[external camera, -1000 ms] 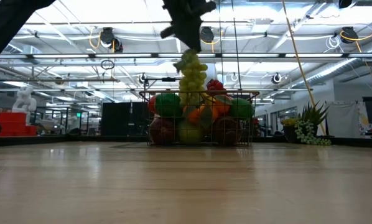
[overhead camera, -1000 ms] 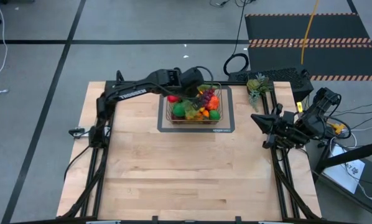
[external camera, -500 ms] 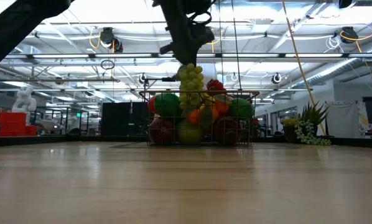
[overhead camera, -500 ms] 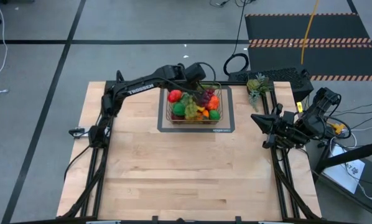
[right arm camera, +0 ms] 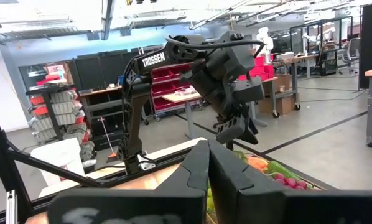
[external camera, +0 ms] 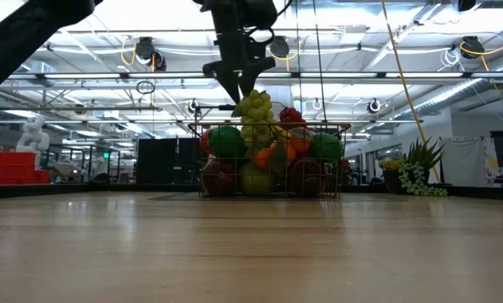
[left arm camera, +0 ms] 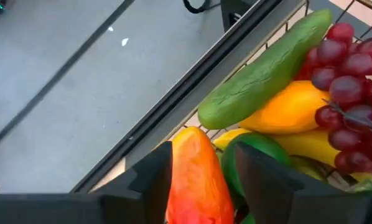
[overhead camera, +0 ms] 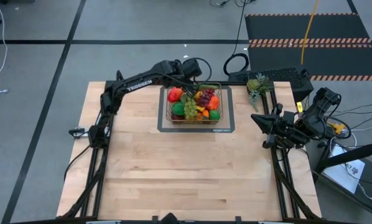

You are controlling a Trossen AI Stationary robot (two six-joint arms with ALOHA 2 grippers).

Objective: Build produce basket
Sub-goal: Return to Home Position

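Basket [overhead camera: 221, 104] sat on dark mat [overhead camera: 226, 127] at far middle of table [overhead camera: 173, 168], long axis left-right, heaped with produce [overhead camera: 195, 107]. Cucumber [left arm camera: 260, 71] lay lengthwise along its far rim. Left gripper [external camera: 235, 91] hung over basket beside green grapes [external camera: 256, 109], fingers apart, empty. Right gripper [overhead camera: 255, 118] sat at the table's right edge, fingers together.

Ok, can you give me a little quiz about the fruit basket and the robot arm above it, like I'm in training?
1. True or false: the green grapes sit on top of the pile in the basket.
2. The jaws of the left arm, which hang above the basket, are: A) open and empty, B) shut on a banana, C) shut on an apple.
3. Fill in: in the left wrist view, the long green thing lying next to the red grapes is a ____.

Key: 1 true; 2 A; 3 cucumber.
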